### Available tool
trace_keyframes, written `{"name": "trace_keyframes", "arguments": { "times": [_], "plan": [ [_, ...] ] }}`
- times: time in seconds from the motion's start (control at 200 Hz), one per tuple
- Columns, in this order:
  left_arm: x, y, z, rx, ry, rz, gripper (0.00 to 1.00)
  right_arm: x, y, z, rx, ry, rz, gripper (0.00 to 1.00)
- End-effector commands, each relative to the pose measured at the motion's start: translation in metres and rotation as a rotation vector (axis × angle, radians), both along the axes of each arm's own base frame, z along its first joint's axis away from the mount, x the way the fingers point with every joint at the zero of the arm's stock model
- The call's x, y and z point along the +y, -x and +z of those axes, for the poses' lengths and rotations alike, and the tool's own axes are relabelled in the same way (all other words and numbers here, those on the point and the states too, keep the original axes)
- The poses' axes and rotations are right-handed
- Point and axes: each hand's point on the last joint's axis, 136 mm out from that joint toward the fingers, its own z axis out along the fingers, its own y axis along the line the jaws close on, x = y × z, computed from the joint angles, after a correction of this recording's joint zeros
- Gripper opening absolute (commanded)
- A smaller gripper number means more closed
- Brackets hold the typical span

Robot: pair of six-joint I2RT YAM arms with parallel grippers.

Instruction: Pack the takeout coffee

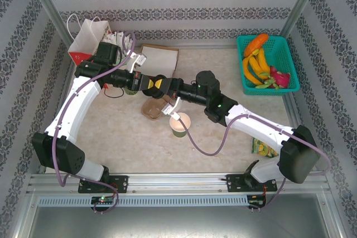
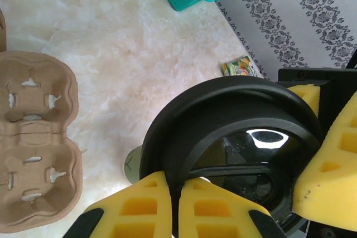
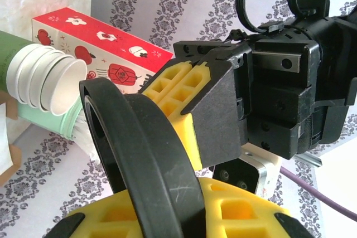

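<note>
The pale-green coffee cup (image 1: 180, 125) stands open on the table with no lid on it. Its round black lid (image 2: 234, 137) hangs above and to the left of it, held on edge between both grippers. My left gripper (image 2: 174, 179) is shut on the near rim, and the right gripper's yellow fingers (image 2: 334, 160) clamp the far side. In the right wrist view my right gripper (image 3: 167, 199) pinches the lid's rim (image 3: 139, 137), with the left gripper's finger (image 3: 178, 90) just behind. From above, the two grippers (image 1: 152, 83) (image 1: 167, 85) meet tip to tip.
A brown cardboard cup carrier (image 1: 152, 108) (image 2: 33, 137) lies just left of the cup. A white paper bag (image 1: 88, 37) stands back left, beside stacked cream cups (image 3: 50, 79) and a red box (image 3: 100, 43). A teal fruit basket (image 1: 268, 62) sits back right, a snack packet (image 1: 263, 147) front right.
</note>
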Motion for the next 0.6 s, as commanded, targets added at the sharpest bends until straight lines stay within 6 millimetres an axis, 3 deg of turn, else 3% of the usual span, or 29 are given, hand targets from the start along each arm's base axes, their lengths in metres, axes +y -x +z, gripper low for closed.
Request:
{"name": "trace_keyframes", "arguments": {
  "times": [0.0, 0.055, 0.085, 0.125, 0.15, 0.33, 0.465, 0.595],
  "plan": [
    [-0.014, 0.002, 0.015, -0.067, 0.014, -0.045, 0.00, 0.012, 0.014, 0.016, 0.034, -0.048, 0.046, 0.08],
    [-0.012, 0.000, 0.015, -0.082, 0.002, -0.031, 0.00, 0.010, 0.009, 0.015, 0.083, -0.037, -0.001, 0.31],
    [-0.011, -0.002, 0.016, -0.089, -0.006, -0.022, 0.00, 0.007, 0.005, 0.012, 0.119, -0.019, -0.040, 0.61],
    [-0.009, -0.003, 0.017, -0.100, -0.016, -0.012, 0.00, 0.001, 0.002, 0.007, 0.177, 0.010, -0.088, 0.87],
    [-0.008, -0.003, 0.017, -0.108, -0.024, -0.006, 0.00, -0.002, 0.001, 0.005, 0.234, 0.012, -0.115, 0.97],
    [0.006, -0.020, 0.012, -0.136, -0.103, 0.100, 0.00, -0.024, -0.007, -0.010, 0.439, -0.068, -0.292, 0.98],
    [0.027, -0.036, 0.005, -0.175, -0.210, 0.230, 0.00, -0.046, -0.006, -0.019, 0.668, -0.152, -0.438, 0.98],
    [0.038, -0.039, -0.002, -0.155, -0.253, 0.302, 0.00, -0.061, -0.001, -0.004, 0.926, -0.419, -0.489, 0.98]
  ]
}}
